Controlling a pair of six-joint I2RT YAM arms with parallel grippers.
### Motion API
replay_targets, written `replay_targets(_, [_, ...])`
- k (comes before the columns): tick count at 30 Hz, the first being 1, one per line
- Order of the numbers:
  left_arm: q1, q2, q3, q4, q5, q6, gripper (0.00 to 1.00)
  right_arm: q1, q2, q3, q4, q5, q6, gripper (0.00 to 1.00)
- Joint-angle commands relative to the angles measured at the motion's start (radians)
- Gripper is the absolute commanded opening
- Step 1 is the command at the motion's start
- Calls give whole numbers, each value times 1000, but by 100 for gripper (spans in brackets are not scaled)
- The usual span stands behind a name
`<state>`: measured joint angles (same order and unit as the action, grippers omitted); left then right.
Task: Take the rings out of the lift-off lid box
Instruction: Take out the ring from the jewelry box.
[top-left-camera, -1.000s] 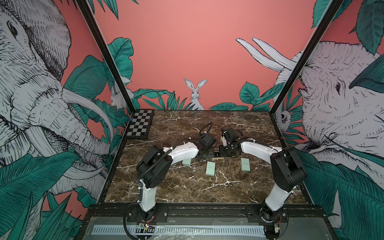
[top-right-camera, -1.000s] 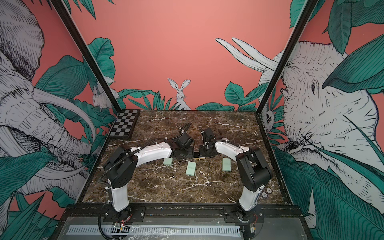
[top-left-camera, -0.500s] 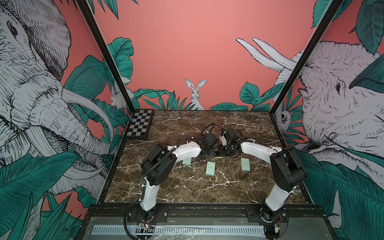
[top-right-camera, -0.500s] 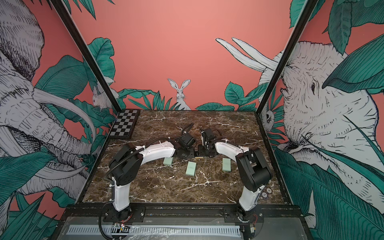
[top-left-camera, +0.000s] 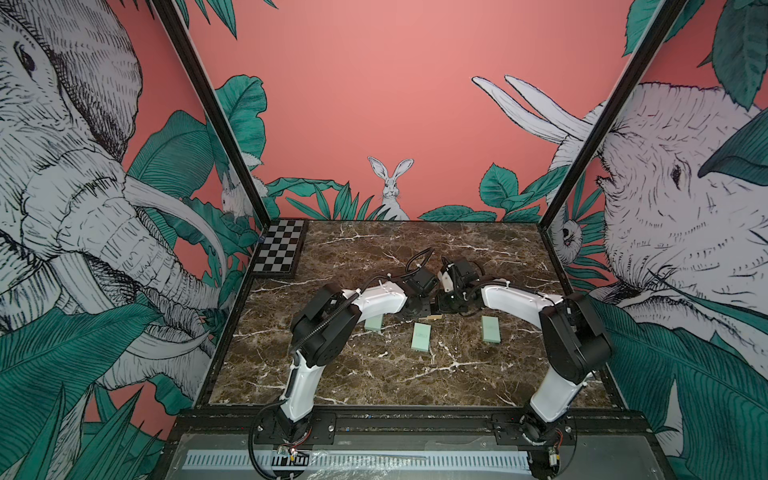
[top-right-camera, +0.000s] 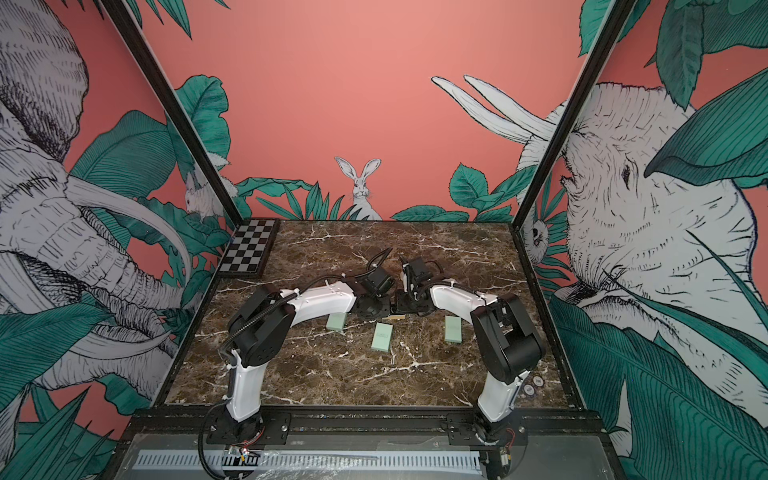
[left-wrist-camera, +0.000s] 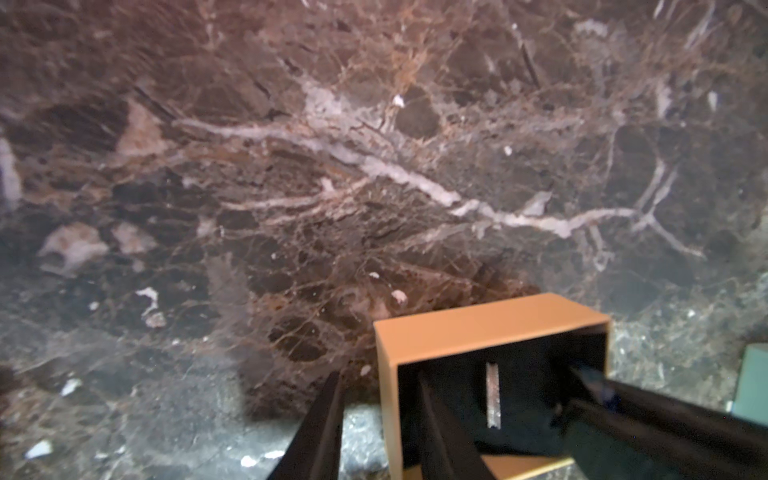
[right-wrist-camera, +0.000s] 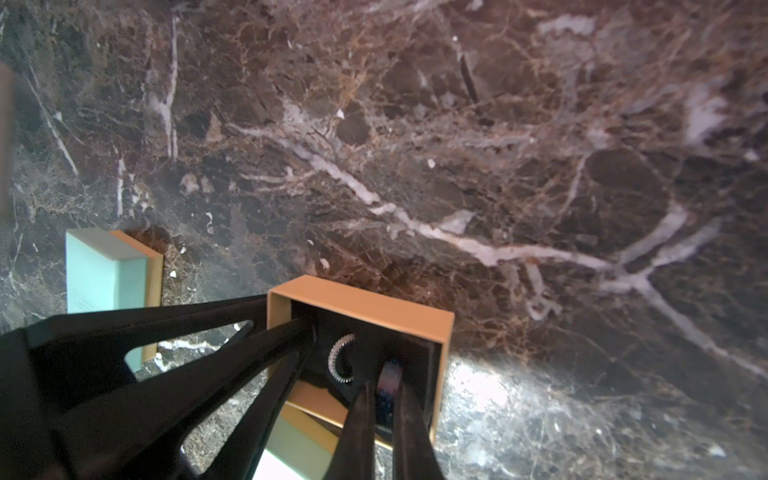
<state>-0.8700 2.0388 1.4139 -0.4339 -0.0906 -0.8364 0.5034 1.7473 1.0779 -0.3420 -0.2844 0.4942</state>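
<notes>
One ring (left-wrist-camera: 492, 395) stands on edge in the tan box (left-wrist-camera: 490, 328), hole toward the right gripper (right-wrist-camera: 383, 382), which is pinched shut inside, maybe on another ring. The left gripper (left-wrist-camera: 378, 378) sits part-open, straddling a box wall.

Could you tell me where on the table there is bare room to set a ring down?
Bare marble table lies farther back, between the checkerboard and the right wall, and nearer, between the mint-green boxes and the front rail. Mid-table is crowded: the left gripper and right gripper meet at the open box just behind that row.
</notes>
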Motion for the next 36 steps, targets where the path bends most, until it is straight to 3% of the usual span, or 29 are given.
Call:
replay_targets(1, [-4,15,31,-57,-24,9,32,9,-5,-14,27,-17,9,0])
replay_targets(21, [-4,54,33,-100,-22,26,30,-27,-71,-48,36,-76,38,0])
replay_targets(36, [-4,58,27,-106,-25,28,29,-125,-76,-124,161,-275,160,0])
